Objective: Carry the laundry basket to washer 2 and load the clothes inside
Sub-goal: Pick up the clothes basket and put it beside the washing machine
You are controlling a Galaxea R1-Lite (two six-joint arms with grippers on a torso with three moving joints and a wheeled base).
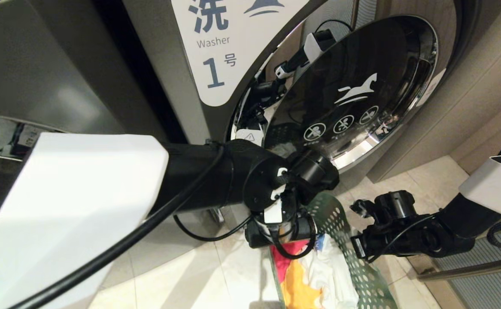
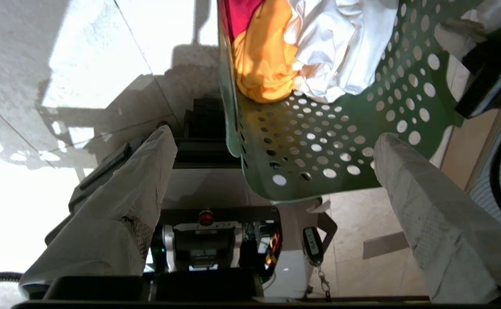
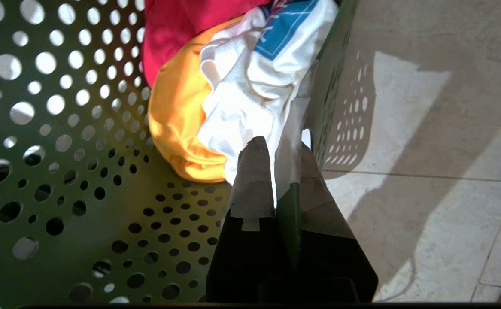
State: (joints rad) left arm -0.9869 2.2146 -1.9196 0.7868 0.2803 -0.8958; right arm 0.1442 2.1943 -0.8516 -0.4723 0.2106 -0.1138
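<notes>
Two pincers serve us: our right pincer (image 3: 276, 171) clamps the laundry basket (image 3: 83, 193) wall, our left pincer (image 2: 271, 159) gapes empty above the clothes (image 2: 271, 56).

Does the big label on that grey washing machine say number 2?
No. In the head view the white label on the dark grey front-loading washer with the round chrome-rimmed door reads "Washer" above a large 1.

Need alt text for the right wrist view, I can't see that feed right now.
The right pincer is shut on the rim of the green perforated laundry basket, one finger inside the wall and one outside. A red-pink, a yellow-orange and a white-and-blue garment, the clothes, lie bunched in the basket beyond the fingertips. Sunlit pale floor tiles lie outside the basket.
</notes>
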